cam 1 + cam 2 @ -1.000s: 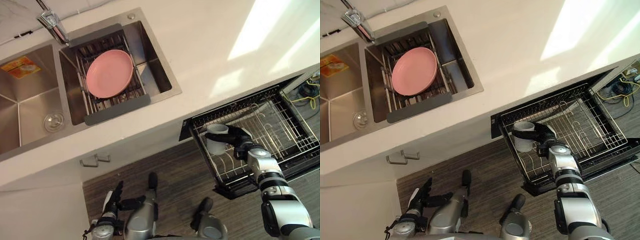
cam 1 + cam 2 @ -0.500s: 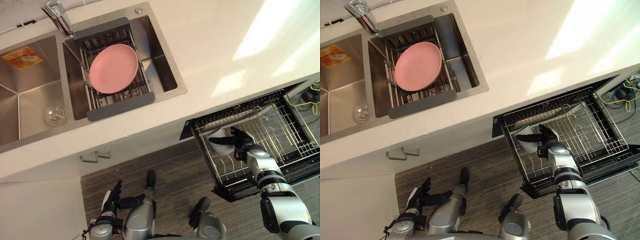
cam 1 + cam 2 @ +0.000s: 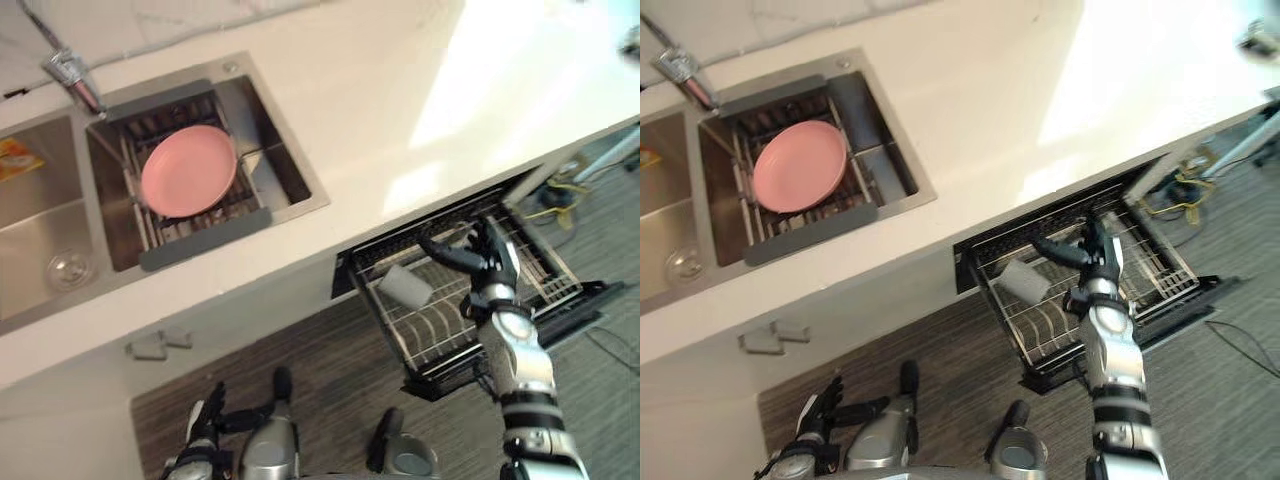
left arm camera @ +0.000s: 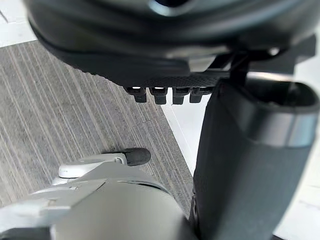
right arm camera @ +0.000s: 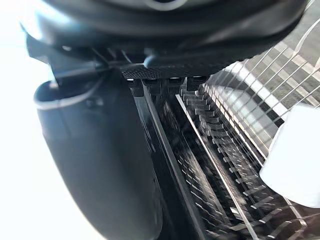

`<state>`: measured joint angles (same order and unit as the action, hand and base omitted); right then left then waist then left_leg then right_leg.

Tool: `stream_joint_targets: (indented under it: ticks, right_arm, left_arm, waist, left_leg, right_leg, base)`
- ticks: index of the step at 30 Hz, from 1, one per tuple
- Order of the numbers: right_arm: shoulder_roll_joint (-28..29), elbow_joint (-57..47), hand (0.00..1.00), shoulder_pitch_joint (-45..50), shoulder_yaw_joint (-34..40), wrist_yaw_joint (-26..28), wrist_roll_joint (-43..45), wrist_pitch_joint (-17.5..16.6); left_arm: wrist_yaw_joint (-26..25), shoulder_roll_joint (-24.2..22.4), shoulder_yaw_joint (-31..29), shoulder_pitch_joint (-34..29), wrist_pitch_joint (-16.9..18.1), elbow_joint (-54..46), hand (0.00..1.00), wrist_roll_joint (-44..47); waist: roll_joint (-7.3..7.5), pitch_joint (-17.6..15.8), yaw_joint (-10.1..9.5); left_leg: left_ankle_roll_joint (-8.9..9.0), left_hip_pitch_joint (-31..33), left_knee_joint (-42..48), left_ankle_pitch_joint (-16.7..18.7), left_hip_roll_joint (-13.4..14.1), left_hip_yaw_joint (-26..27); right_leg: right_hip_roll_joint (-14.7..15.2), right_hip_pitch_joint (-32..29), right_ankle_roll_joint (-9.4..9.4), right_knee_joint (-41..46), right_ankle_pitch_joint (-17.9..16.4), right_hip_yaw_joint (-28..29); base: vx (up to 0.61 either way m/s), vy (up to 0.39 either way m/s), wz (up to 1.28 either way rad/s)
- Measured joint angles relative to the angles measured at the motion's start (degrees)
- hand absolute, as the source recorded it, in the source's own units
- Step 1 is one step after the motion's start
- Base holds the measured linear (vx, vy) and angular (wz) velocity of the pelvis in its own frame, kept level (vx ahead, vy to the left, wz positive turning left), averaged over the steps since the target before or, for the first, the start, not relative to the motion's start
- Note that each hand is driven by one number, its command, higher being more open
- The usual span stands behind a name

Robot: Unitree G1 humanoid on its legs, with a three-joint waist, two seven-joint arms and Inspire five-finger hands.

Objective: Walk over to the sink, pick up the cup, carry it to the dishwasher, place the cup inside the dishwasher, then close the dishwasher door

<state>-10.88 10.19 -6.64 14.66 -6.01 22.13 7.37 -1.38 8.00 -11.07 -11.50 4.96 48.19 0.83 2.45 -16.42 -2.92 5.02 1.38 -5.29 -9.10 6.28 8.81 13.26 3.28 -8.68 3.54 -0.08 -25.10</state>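
The right hand (image 3: 482, 258) has released the cup (image 3: 405, 285), which now lies tipped near the left edge of the dishwasher rack (image 3: 447, 332), and lifts open away from it, so withdrawing seems next; the left hand (image 3: 818, 408) hangs relaxed.

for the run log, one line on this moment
cup: lying in rack | right hand: open, over rack | left hand: open, low

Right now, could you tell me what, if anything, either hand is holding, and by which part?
Nothing is held: the right hand is open beside the cup, which lies on its side in the rack; the left hand is open.
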Motion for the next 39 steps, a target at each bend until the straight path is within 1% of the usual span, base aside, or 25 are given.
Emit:
stream_joint_targets:
  ticks: [2,3,5,7,9,12,15,16,18,20,21,22,23,26,27,28,30,31,33,34,35,36,37,38,39]
  right_arm:
    - [0.62,-2.82,1.00,2.68,0.78,0.90,1.37,-1.92]
    - [1.33,-6.30,1.00,4.06,0.90,1.92,1.36,-4.34]
    - [2.03,-10.93,1.00,5.48,0.97,2.71,1.36,-6.87]
    - [2.79,-16.72,1.00,6.63,0.89,4.39,1.45,-9.70]
    - [3.57,-22.22,1.00,6.86,0.48,7.10,3.68,-12.35]
    - [4.30,-24.92,1.00,6.91,-1.28,9.26,7.07,-14.39]
    - [5.48,-26.17,1.00,7.68,-2.92,13.30,11.40,-14.74]
    - [5.89,-26.62,1.00,8.31,-3.95,14.47,12.28,-14.71]
    - [6.40,-27.08,1.00,8.91,-5.15,15.61,12.45,-14.17]
    - [5.88,-27.40,1.00,9.07,-5.48,15.14,12.31,-13.87]
    - [4.87,-27.40,1.00,9.00,-5.55,14.26,11.92,-13.50]
    - [4.22,-27.39,1.00,8.86,-5.57,13.86,11.88,-13.13]
    - [3.73,-27.15,1.00,8.20,-6.11,12.82,11.70,-11.92]
    - [4.21,-27.21,1.00,6.74,-10.90,12.79,11.72,-9.10]
    - [4.77,-27.40,1.00,7.14,-11.28,13.49,11.72,-8.62]
    - [4.78,-27.40,1.00,7.15,-11.28,13.48,11.72,-8.62]
    - [5.28,-27.54,1.00,8.58,-8.62,13.28,11.74,-8.64]
    - [5.36,-27.54,1.00,8.86,-8.26,13.23,11.76,-8.67]
    - [5.91,-27.47,1.00,9.93,-5.68,11.94,12.02,-9.12]
    - [6.09,-27.44,1.00,10.12,-5.12,11.63,12.03,-9.56]
    - [6.60,-27.27,1.00,10.50,-4.03,10.64,12.03,-10.47]
    - [6.43,-26.28,1.00,10.57,-3.45,9.23,12.02,-11.07]
    - [6.07,-25.59,1.00,10.67,-3.39,8.51,12.03,-11.21]
    - [5.60,-24.19,1.00,11.14,-3.37,7.28,12.00,-11.37]
    - [5.64,-23.97,1.00,11.40,-3.42,6.79,12.00,-11.40]
  left_arm:
    - [-0.69,-0.32,-0.67,-0.59,-0.51,1.23,1.00,0.90]
    - [-1.41,-0.93,-1.40,-1.48,-0.74,1.47,1.00,2.62]
    - [-1.72,-1.63,-2.65,-1.77,-0.77,1.94,1.00,3.31]
    - [-2.43,-2.55,-4.15,-1.82,-0.75,1.87,1.00,4.47]
    - [-3.15,-3.98,-5.24,-2.01,-0.77,1.60,1.00,5.00]
    - [-4.72,-4.73,-4.86,-2.23,-1.68,1.91,1.00,5.09]
    - [-6.08,-4.85,-4.63,-2.15,-4.44,1.91,1.00,6.58]
    - [-6.41,-4.71,-4.64,-1.96,-6.03,1.56,1.00,6.59]
    - [-6.78,-4.22,-4.69,-1.32,-9.01,1.31,1.00,5.98]
    - [-5.82,-3.37,-4.69,-0.31,-12.15,1.50,1.00,3.45]
    - [-4.83,-3.16,-4.74,0.03,-13.89,1.68,1.00,2.42]
    - [-4.42,-3.25,-4.70,0.13,-14.62,1.72,1.00,2.38]
    - [-3.63,-3.58,-4.73,0.36,-15.17,1.79,1.00,2.43]
    - [-3.40,-3.54,-4.85,0.57,-15.24,1.66,1.00,2.56]
    - [-3.09,-3.17,-4.92,0.57,-15.24,1.82,1.00,2.54]
    - [-3.09,-3.16,-4.92,0.57,-15.24,1.84,1.00,2.54]
    - [-2.28,-3.23,-5.07,0.55,-15.19,3.63,1.00,2.48]
    - [-2.27,-3.34,-5.09,0.55,-15.17,3.80,1.00,2.47]
    - [-2.27,-3.16,-5.00,0.57,-14.58,4.81,1.00,2.45]
    - [-2.26,-2.97,-5.02,0.71,-14.36,5.06,1.00,2.45]
    - [-2.32,-2.28,-5.24,1.49,-13.90,6.03,1.00,2.45]
    - [-2.45,-1.92,-5.34,1.85,-13.63,6.28,1.00,2.42]
    - [-2.57,-1.88,-5.30,2.04,-13.40,6.58,1.00,2.34]
    - [-3.03,-1.54,-4.95,2.34,-13.11,6.78,1.00,1.25]
    - [-3.27,-1.30,-4.63,2.45,-12.85,6.79,1.00,0.62]
  waist:
    - [-0.17,1.32,0.70]
    - [-0.29,1.95,1.21]
    - [-0.43,2.45,1.40]
    - [-0.54,2.60,1.43]
    - [-2.15,3.66,1.30]
    - [-3.19,5.00,1.34]
    - [-3.32,6.03,1.42]
    - [-3.24,6.29,1.63]
    - [-3.34,6.46,3.01]
    - [-3.70,7.18,4.01]
    - [-4.33,7.60,4.11]
    - [-5.10,8.08,4.28]
    - [-4.93,7.97,3.72]
    - [-3.77,8.04,3.39]
    - [-2.75,7.92,3.54]
    - [-2.73,7.92,3.54]
    - [-1.34,8.03,3.89]
    - [-1.30,8.15,3.89]
    - [-0.96,8.60,3.91]
    - [-0.65,8.63,3.92]
    - [0.46,8.51,3.89]
    - [1.08,8.18,3.89]
    - [1.09,8.14,4.01]
    - [1.07,8.16,4.10]
    - [1.07,8.17,4.10]
  left_leg:
    - [0.24,-0.95,0.01,0.49,0.73,1.38]
    - [0.36,-1.78,0.04,1.61,1.63,2.86]
    - [0.63,-1.91,1.05,2.33,2.54,3.87]
    - [1.52,0.26,7.61,4.89,4.32,4.26]
    - [2.51,2.83,16.72,9.57,7.39,4.16]
    - [2.84,2.63,19.08,11.33,8.66,4.28]
    - [2.69,2.71,18.55,11.66,8.29,4.25]
    - [2.00,2.81,17.75,11.43,7.67,4.06]
    - [0.84,2.97,16.77,11.60,8.41,8.47]
    - [-1.60,2.95,16.68,9.99,11.39,20.97]
    - [-3.00,2.86,17.16,7.79,12.59,27.01]
    - [-2.29,2.89,17.14,5.76,12.68,28.62]
    - [-3.08,2.83,16.29,5.28,10.52,28.09]
    - [-4.16,2.39,14.84,5.41,7.35,27.22]
    - [-4.35,1.56,13.12,5.31,5.74,26.98]
    - [-4.35,1.55,13.05,5.31,5.70,26.97]
    - [-4.59,-0.36,6.61,3.39,1.10,26.45]
    - [-4.69,-0.52,5.84,3.06,0.60,26.37]
    - [-5.46,-0.97,0.97,0.80,-3.10,25.64]
    - [-5.68,-0.40,0.61,0.68,-3.92,25.14]
    - [-6.48,0.75,0.78,1.25,-5.63,24.18]
    - [-7.63,1.17,1.57,2.66,-6.75,22.57]
    - [-8.23,1.35,2.15,3.16,-6.88,21.47]
    - [-8.98,1.28,2.88,4.05,-6.83,18.94]
    - [-9.35,1.04,2.76,4.34,-6.68,17.62]
  right_leg:
    - [-0.66,0.32,0.25,-0.67,0.22,1.27]
    - [-1.45,0.33,0.13,-1.38,0.27,2.68]
    - [-2.34,0.38,0.40,-2.15,0.60,3.78]
    - [-3.44,0.84,1.43,-2.76,1.37,4.52]
    - [-5.35,2.06,1.62,-3.20,1.47,5.15]
    - [-6.37,3.42,1.79,-4.08,1.43,5.66]
    - [-6.33,3.81,1.97,-4.57,1.50,5.15]
    - [-5.88,4.11,1.98,-4.56,1.51,4.14]
    - [-4.46,5.61,1.87,-4.59,1.44,-0.42]
    - [-2.45,7.26,1.12,-4.54,1.36,-7.47]
    - [-1.54,8.17,0.72,-4.35,1.33,-10.82]
    - [-1.19,8.72,0.29,-4.18,1.25,-12.37]
    - [0.49,9.44,-0.14,-3.57,1.23,-13.99]
    - [2.96,10.50,-1.20,-3.10,1.73,-15.59]
    - [4.04,11.30,-2.90,-2.89,1.70,-16.50]
    - [4.06,11.32,-2.92,-2.89,1.70,-16.53]
    - [6.74,12.14,-4.97,-2.52,0.84,-18.73]
    - [7.03,12.00,-5.39,-2.43,0.55,-18.90]
    - [10.21,9.82,-5.98,0.98,-1.33,-19.41]
    - [11.43,8.75,-5.87,2.94,-2.15,-19.50]
    - [13.86,7.54,-4.01,6.70,-3.59,-19.90]
    - [15.29,7.48,1.81,9.96,-4.37,-20.53]
    - [15.91,6.83,4.88,12.81,-3.63,-19.48]
    - [17.07,4.54,9.20,19.53,0.44,-14.86]
    - [17.23,3.41,9.67,22.45,3.16,-12.59]
  base:
    - [-0.02,-0.053,-0.47]
    - [-0.02,-0.056,-0.49]
    - [0.00,-0.070,-0.42]
    - [0.01,-0.085,-0.33]
    - [0.01,-0.066,-0.26]
    - [0.00,-0.029,-0.13]
    - [-0.01,0.004,0.08]
    - [0.01,0.031,0.55]
    - [0.03,0.031,1.01]
    - [0.08,0.065,1.61]
    - [0.10,0.143,1.52]
    - [0.11,0.181,1.34]
    - [0.07,0.154,0.84]
    - [0.05,0.189,0.40]
    - [0.02,0.115,0.16]
    - [0.02,0.107,0.28]
    - [0.00,0.094,0.31]
    - [-0.02,0.140,0.26]
    - [0.00,0.179,0.26]
    - [0.06,0.145,0.43]
    - [0.11,0.116,0.62]
    - [0.13,0.102,0.71]
    - [0.16,0.110,0.90]
    - [0.15,0.099,0.82]
    - [0.25,0.132,1.06]
